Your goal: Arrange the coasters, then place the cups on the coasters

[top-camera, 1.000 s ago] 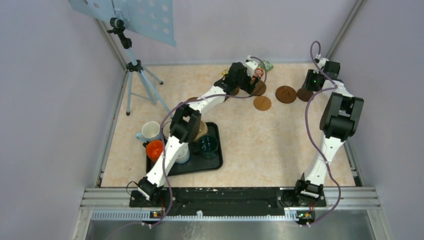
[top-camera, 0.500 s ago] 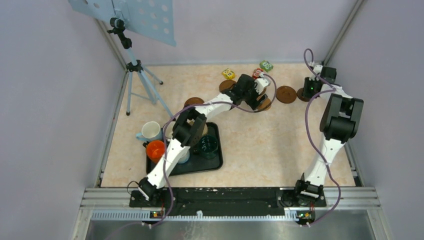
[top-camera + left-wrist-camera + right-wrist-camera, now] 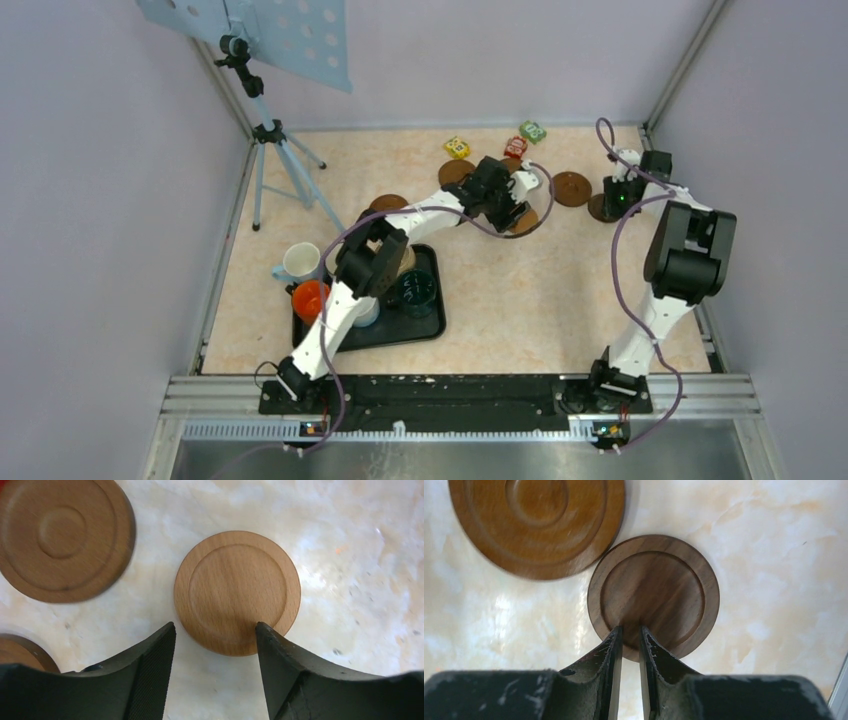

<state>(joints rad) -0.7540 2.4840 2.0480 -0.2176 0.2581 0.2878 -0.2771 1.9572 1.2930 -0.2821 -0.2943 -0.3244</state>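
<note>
In the left wrist view a light wooden coaster point(image 3: 237, 592) lies flat on the marble top. My left gripper point(image 3: 215, 630) hangs open over its near edge, the right fingertip overlapping the rim and the left one beside it. Two more coasters point(image 3: 62, 535) point(image 3: 17, 655) lie to its left. My right gripper point(image 3: 629, 627) is shut, a thin gap between its tips, over the near rim of a dark coaster point(image 3: 654, 595), with a larger coaster point(image 3: 536, 522) behind. From above, the left gripper point(image 3: 515, 205) and the right gripper point(image 3: 620, 198) work at the back. The cups point(image 3: 417, 290) stand on the tray.
A black tray point(image 3: 420, 328) sits at front left with a dark green, an orange point(image 3: 310, 298) and other mugs; a white mug point(image 3: 298, 263) stands beside it. Yellow point(image 3: 457, 147), red point(image 3: 515, 147) and green point(image 3: 532, 131) blocks lie along the back. A tripod point(image 3: 270, 135) stands back left.
My left gripper came forward from the blocks to the light coaster and its jaws narrowed. My right gripper closed and shifted slightly nearer, over the dark coaster.
</note>
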